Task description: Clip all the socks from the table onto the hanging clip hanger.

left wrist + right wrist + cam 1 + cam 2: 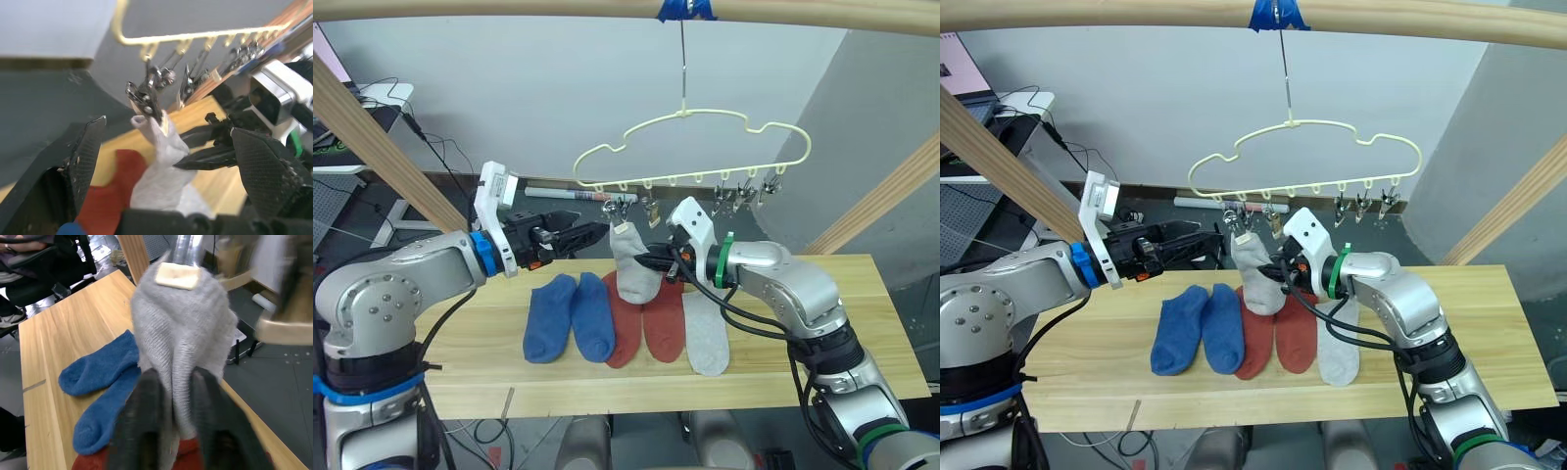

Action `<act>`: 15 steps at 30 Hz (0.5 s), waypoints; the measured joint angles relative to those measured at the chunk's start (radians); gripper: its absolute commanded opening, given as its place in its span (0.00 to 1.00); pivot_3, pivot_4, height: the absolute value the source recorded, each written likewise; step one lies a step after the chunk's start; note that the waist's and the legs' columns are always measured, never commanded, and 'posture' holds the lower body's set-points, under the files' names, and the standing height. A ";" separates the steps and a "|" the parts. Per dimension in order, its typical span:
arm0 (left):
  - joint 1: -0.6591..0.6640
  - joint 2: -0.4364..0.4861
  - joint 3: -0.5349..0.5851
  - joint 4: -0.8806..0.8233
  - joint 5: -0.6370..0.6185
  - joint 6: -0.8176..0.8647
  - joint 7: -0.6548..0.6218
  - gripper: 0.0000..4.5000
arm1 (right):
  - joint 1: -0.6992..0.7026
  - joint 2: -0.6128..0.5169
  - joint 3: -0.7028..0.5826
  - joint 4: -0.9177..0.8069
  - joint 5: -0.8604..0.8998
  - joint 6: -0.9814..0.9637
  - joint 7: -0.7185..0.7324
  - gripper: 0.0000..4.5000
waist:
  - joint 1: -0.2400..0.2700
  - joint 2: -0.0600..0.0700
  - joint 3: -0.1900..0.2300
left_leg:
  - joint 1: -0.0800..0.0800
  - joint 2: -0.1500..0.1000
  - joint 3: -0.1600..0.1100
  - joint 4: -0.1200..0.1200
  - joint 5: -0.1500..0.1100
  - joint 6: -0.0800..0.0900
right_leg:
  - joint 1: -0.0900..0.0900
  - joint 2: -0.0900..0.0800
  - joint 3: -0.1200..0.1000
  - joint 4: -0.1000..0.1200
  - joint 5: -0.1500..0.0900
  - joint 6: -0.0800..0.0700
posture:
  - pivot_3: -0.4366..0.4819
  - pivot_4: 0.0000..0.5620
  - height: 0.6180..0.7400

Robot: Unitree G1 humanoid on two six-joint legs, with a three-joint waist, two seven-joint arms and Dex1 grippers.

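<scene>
First of six socks going up: the right gripper (171, 396) pinches a grey sock (631, 264) hanging from a hanger (695, 147) clip (144, 95), left gripper (166, 161) spread wide nearby; release likely comes next.

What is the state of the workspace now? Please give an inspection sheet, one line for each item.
Surface: light-wood table, bare at both ends.
Job's things: clip hanger hangs by its hook from a beam; one grey sock hangs from a clip. On the table lie two blue socks, two rust-red socks and one grey sock, side by side.
Clutter: nothing seen on the table.
Grippers: right pincer shut on the hanging grey sock; left pincer open, beside the clip.
Cables: black cables along the right arm; more on the floor behind.
Surroundings: pale wooden beams, grey wall.
</scene>
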 measured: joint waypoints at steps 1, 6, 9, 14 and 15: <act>0.014 0.000 -0.017 -0.015 0.023 -0.022 -0.016 1.00 | 0.000 0.003 0.000 0.003 0.000 -0.003 0.000 0.56 | 0.003 0.000 0.000 | 0.000 0.000 0.000 0.000 0.000 0.000 | 0.000 0.000 0.000 0.000 0.000 0.000 | 0.42 0.44 1.00; 0.075 -0.083 -0.074 -0.051 0.139 -0.153 -0.010 1.00 | 0.039 -0.052 -0.004 0.003 -0.003 -0.025 0.016 0.94 | 0.017 0.000 0.000 | -0.001 0.000 0.000 0.000 0.000 0.000 | 0.000 0.000 -0.001 -0.001 0.000 0.000 | 0.41 0.45 1.00; 0.123 -0.129 -0.136 -0.068 0.236 -0.236 0.010 1.00 | 0.111 -0.127 -0.032 -0.020 -0.001 -0.024 0.023 0.99 | 0.024 0.000 0.000 | -0.001 0.000 0.000 0.000 0.000 0.000 | 0.000 0.000 0.000 -0.002 0.000 0.000 | 0.40 0.45 1.00; 0.177 -0.222 -0.212 -0.097 0.377 -0.364 0.051 1.00 | 0.200 -0.203 -0.136 -0.152 0.033 -0.023 0.033 0.99 | 0.020 0.000 0.000 | -0.001 0.000 0.000 0.000 0.000 0.001 | 0.000 0.000 0.000 -0.001 0.000 0.000 | 0.38 0.46 1.00; 0.182 -0.238 -0.223 -0.101 0.406 -0.392 0.063 1.00 | 0.212 -0.208 -0.156 -0.179 0.050 -0.023 0.037 0.99 | 0.020 0.000 0.000 | 0.000 0.001 0.000 0.000 0.000 0.001 | 0.001 0.001 0.000 -0.001 0.000 0.000 | 0.38 0.46 1.00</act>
